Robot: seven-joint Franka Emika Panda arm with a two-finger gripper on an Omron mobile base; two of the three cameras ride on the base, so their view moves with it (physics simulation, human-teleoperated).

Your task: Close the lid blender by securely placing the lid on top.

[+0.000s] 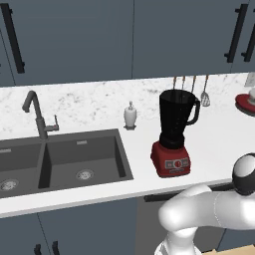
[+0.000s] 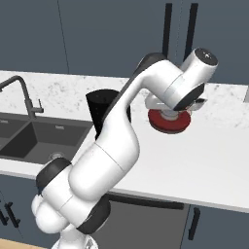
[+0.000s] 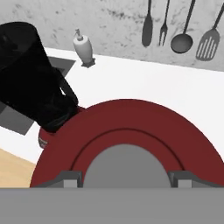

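Note:
The blender (image 1: 174,134) stands on the white counter, its red base under an open-topped black jar (image 2: 104,109), also seen at the left of the hand view (image 3: 30,78). To its right is the lid (image 1: 244,103), a red disc (image 2: 168,124) with a grey centre cap (image 3: 127,118). My gripper (image 2: 170,114) sits over the lid, and its fingertips (image 3: 72,178) flank the grey cap, shut on it (image 3: 124,179). I cannot tell whether the lid rests on the counter or hangs just above it.
A white soap dispenser (image 1: 130,116) stands left of the blender against the marble backsplash. A dark double sink (image 1: 74,159) with a faucet (image 1: 37,112) lies further left. Utensils (image 3: 183,26) hang on the wall behind. Dark cabinets hang overhead.

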